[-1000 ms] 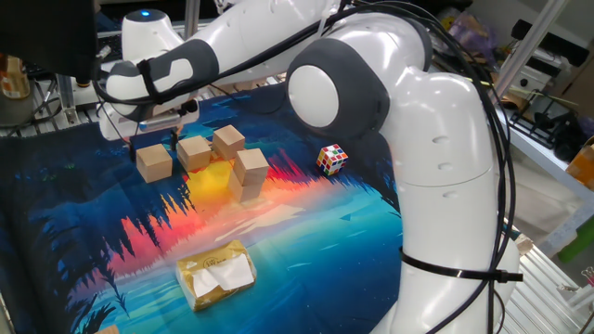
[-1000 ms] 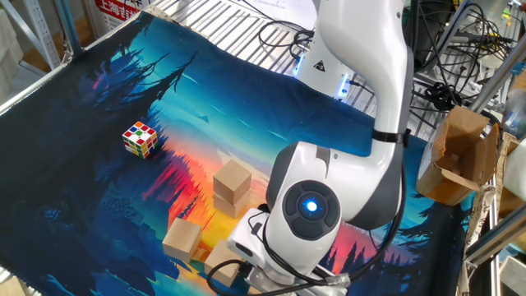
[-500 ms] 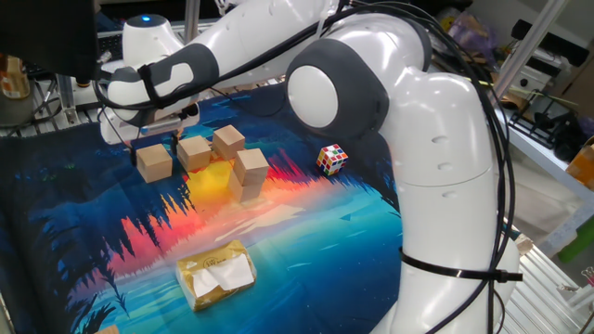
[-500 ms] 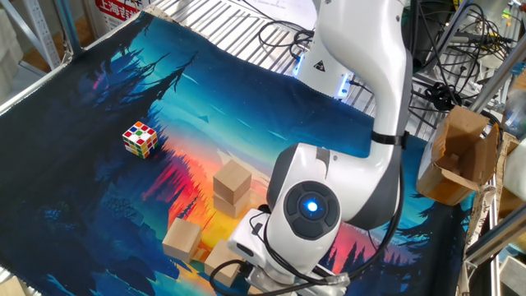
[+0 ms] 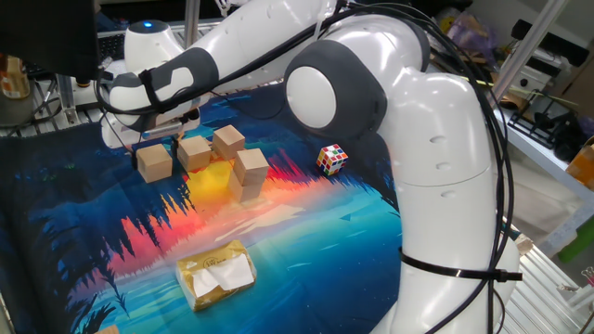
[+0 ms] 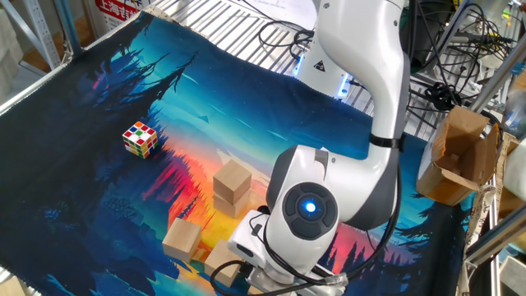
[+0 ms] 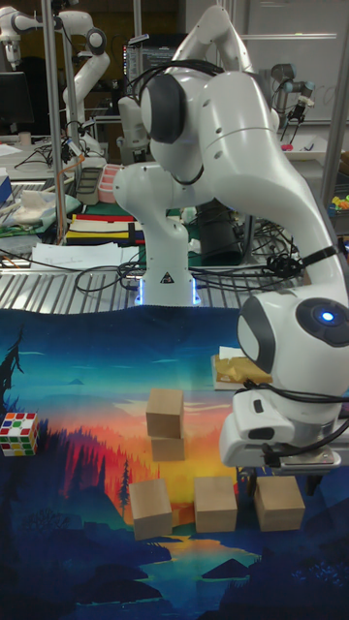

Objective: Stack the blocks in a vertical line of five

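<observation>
Tall fixed view: no legible writing.

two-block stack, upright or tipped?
Upright but skewed: the top wooden block sits on the lower one, twisted and overhanging. Three other blocks lie unstacked.

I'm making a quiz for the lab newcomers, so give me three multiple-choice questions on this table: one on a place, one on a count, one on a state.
1. Where is the puzzle cube?
A. On top of a wooden block
B. Alone on the mat, apart from the blocks
C. On the wrapped packet

2. How many wooden blocks are there?
A. Three
B. Five
C. Seven

3. How far along is the stacking?
A. All five stacked
B. None stacked
C. Two stacked, three single

Answers:
1 B: the puzzle cube sits by itself on the mat.
2 B: the tall view shows five wooden blocks.
3 C: one stack of two, and three in a row.
</observation>
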`<state>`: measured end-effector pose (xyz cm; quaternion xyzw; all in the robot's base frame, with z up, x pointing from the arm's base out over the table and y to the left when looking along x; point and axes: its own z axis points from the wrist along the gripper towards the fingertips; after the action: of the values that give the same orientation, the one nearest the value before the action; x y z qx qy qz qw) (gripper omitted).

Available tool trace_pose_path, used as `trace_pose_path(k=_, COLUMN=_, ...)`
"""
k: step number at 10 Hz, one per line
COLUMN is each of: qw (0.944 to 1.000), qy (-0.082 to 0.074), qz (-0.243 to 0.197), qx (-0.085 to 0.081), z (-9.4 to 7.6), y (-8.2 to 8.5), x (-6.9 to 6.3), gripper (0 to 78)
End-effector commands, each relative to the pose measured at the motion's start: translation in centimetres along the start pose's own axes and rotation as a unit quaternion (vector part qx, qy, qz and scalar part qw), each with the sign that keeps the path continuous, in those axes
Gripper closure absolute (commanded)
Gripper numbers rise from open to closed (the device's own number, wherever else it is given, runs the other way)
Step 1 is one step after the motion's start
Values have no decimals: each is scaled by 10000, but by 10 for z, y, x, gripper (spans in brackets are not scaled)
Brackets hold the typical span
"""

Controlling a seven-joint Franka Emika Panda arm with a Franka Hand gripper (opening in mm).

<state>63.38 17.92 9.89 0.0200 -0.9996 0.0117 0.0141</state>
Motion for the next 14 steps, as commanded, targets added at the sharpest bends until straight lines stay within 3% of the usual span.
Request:
trace_pose_path(k=1, qw=10000, qy=-13, qz=-84, qx=4, z=4, y=-1, x=-3, gripper=1)
trace_pose_path(k=8, qw=9999, qy=6, qz=-147, qx=11, z=4, y=-1, x=-3, gripper=1)
trace_pose_path(k=9, qw=9999, qy=6, qz=-147, qx=11, z=4, y=-1, x=-3, gripper=764)
trace_pose_path(k=14, qw=9999, qy=6, qz=-147, qx=11, z=4, y=-1, x=-3, gripper=764)
